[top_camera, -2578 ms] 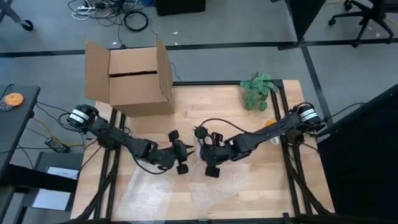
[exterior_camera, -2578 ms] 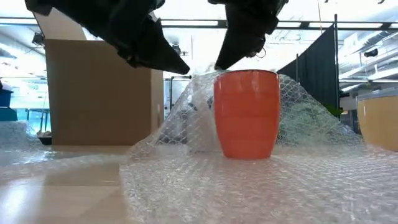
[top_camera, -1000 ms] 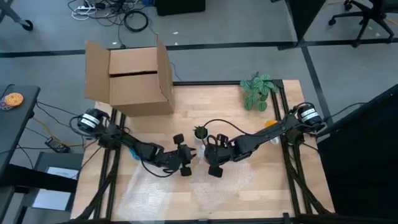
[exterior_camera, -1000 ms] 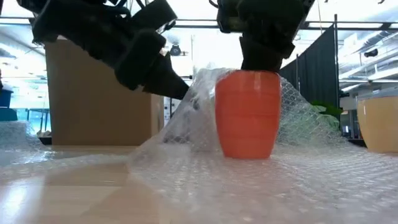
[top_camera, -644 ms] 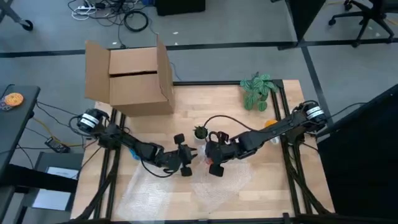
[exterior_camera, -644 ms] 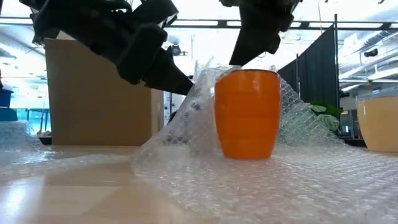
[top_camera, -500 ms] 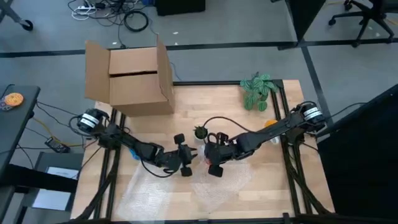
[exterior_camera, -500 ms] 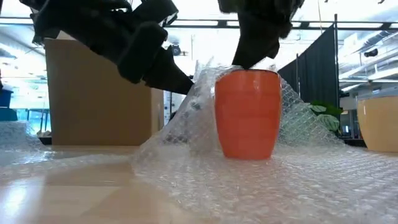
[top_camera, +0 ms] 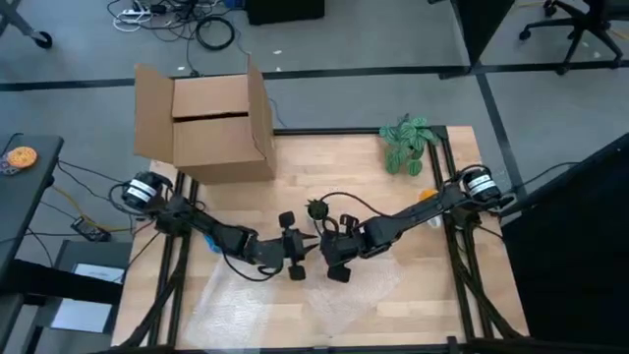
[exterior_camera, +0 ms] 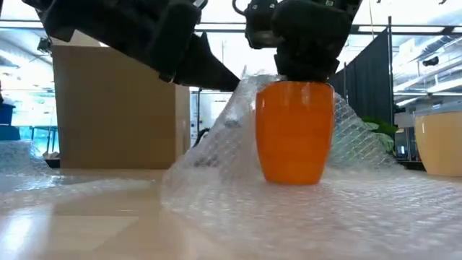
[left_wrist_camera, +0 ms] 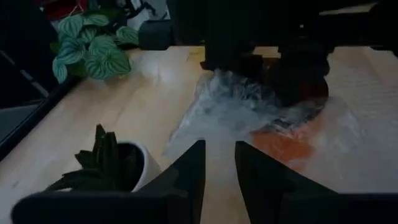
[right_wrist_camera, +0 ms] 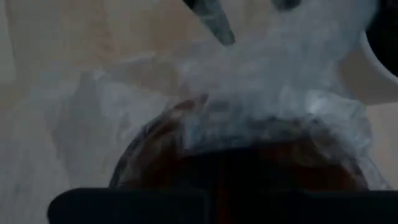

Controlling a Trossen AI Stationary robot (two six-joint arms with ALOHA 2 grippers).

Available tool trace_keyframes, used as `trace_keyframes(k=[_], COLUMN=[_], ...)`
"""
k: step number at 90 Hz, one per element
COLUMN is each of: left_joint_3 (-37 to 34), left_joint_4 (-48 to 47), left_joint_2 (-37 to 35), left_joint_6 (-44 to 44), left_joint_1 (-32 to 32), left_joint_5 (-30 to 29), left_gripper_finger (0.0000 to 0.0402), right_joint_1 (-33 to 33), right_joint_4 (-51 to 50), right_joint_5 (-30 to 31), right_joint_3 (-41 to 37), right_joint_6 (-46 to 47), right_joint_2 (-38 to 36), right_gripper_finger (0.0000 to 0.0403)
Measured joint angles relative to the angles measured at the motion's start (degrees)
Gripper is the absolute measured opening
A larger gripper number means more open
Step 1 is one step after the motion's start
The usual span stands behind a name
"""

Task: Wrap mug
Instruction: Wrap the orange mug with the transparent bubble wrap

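Observation:
An orange mug (exterior_camera: 294, 133) stands upright on a sheet of bubble wrap (top_camera: 324, 295) at the table's middle. Part of the wrap is drawn up behind and over the mug's far side (exterior_camera: 245, 108). My right gripper (exterior_camera: 303, 68) is directly over the mug's mouth, down at its rim; in its wrist view the rim (right_wrist_camera: 155, 134) and the wrap (right_wrist_camera: 267, 81) fill the picture. My left gripper (left_wrist_camera: 219, 155) is open, just left of the mug, and points at the raised wrap (left_wrist_camera: 242, 102). My left gripper reaches the raised fold of the wrap (exterior_camera: 242, 81) slanting down from the table's left. One fingertip (right_wrist_camera: 214, 18) shows right at the fold's top edge. Whether it touches the wrap I cannot tell; nothing lies between the fingers.
A cardboard box (top_camera: 206, 123) stands open at the far left. A small succulent in a white pot (top_camera: 316, 209) is just beyond the grippers. A leafy green plant (top_camera: 406, 145) sits at the far right, and a beige pot (exterior_camera: 440, 141) at the right.
My right gripper rose above the mug, then came down onto its mouth. My left gripper has gone toward the mug. The mug, still upright, and the raised wrap have slid a little toward the table's right edge.

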Motion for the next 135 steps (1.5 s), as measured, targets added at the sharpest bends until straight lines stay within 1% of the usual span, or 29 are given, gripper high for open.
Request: trace_keyframes(k=[19,31,42,51,59,71,76,83,97,124,135], left_joint_3=[0.0,-0.04,-0.02,0.02,0.04,0.0,0.12,1.24,3.53,4.55,4.67], left_joint_4=[-2.36,-5.17,-6.07,-5.9,-5.12,-0.1,1.22,0.52,-0.53,-4.49,-1.98], left_joint_2=[-1.04,-5.92,-12.16,-14.41,-13.21,-7.88,-5.89,-4.15,-2.14,-1.34,-3.06], left_joint_6=[0.01,-0.9,1.66,4.21,3.85,2.99,3.14,3.17,3.25,2.8,4.45], left_joint_1=[-0.06,-1.04,-2.01,-0.73,2.6,5.55,5.72,5.72,3.76,-0.39,-1.74], left_joint_5=[0.02,-0.31,-4.15,-7.27,-6.54,1.19,2.43,2.81,8.06,7.78,6.74], left_gripper_finger=[0.0073,0.0073,0.0073,0.0073,0.0073,0.0073,0.0073,0.0073,0.0073,0.0073,0.0073], right_joint_1=[0.37,0.73,1.05,0.9,0.69,0.48,0.39,0.39,0.33,0.07,0.07], right_joint_4=[-1.11,-1.05,-1.25,-1.19,-0.92,-0.77,-0.55,-0.89,-1.15,-1.42,-1.45], right_joint_5=[0.01,1.67,4.45,5.06,5.05,4.99,4.7,4.16,3.57,3.55,3.55], right_joint_3=[0.0,0.02,0.01,0.0,-0.51,-0.91,-0.9,-0.9,-0.9,-0.9,-0.9], right_joint_6=[0.04,0.07,0.1,0.55,0.93,1.12,1.16,1.51,1.6,2.79,2.91], right_joint_2=[-4.06,-6.6,-6.9,-6.41,-6.02,-5.61,-5.47,-5.43,-5.43,-5.41,-5.41], right_gripper_finger=[0.0,0.0,0.0,0.0,0.0,0.0,0.0,0.0,0.0,0.0,0.0])
